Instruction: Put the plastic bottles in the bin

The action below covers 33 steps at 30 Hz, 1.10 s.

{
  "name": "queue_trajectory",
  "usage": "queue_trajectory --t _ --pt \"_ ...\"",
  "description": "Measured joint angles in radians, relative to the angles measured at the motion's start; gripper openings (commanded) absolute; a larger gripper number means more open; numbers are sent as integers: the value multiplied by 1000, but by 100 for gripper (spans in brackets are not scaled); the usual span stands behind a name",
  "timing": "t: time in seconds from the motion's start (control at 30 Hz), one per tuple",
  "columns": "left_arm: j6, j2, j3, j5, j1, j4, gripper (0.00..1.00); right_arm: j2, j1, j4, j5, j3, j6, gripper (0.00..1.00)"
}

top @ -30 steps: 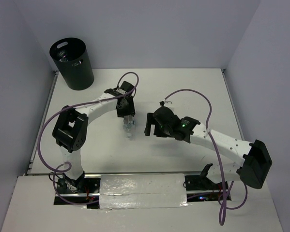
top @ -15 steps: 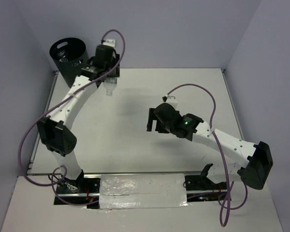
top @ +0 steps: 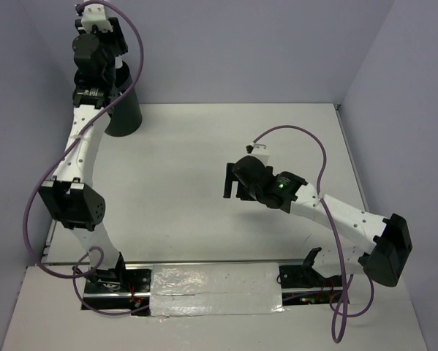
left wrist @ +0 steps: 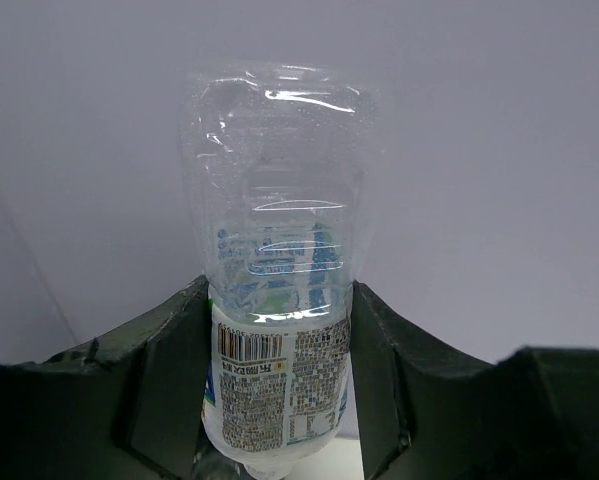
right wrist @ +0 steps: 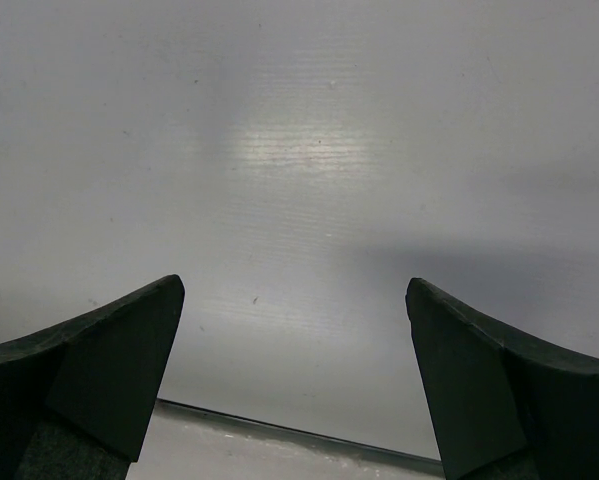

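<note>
I count one plastic bottle (left wrist: 279,220) (only one shows), one black bin (top: 129,117) at the far left corner of the table (top: 204,146), and two grippers of mine: left gripper (left wrist: 279,295), right gripper (right wrist: 294,295).

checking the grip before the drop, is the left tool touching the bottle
Touching. In the left wrist view the left tool has both fingers pressed against the labelled sides of the bottle, with no gap on either side.

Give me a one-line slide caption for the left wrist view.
Left end effector gripping a clear plastic bottle at its printed label, plain wall behind.
</note>
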Motion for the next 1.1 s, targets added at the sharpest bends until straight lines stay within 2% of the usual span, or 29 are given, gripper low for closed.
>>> queue_trajectory --t 0.17,0.3,0.47,0.63,0.73,0.97,1.07,1.1 --pt "30 138 4 39 26 217 46 18 0 -1 -19 0 -8 100" --pt "21 256 13 65 78 324 45 45 0 -6 -32 1 -22 100" --pt "3 333 8 96 135 372 45 105 -8 -16 -50 15 -41 100" --pt "-31 336 -39 119 185 449 45 169 -13 -7 -76 55 -53 100" --pt "-58 338 -90 151 211 511 46 173 -13 0 -85 58 -56 100" --pt "-89 391 -129 215 243 545 48 173 -13 8 -85 66 -59 100" --pt "-91 400 -148 243 243 540 53 179 -13 8 -86 67 -59 100" --pt "-90 401 -153 249 243 539 59 181 -13 8 -87 67 -59 100"
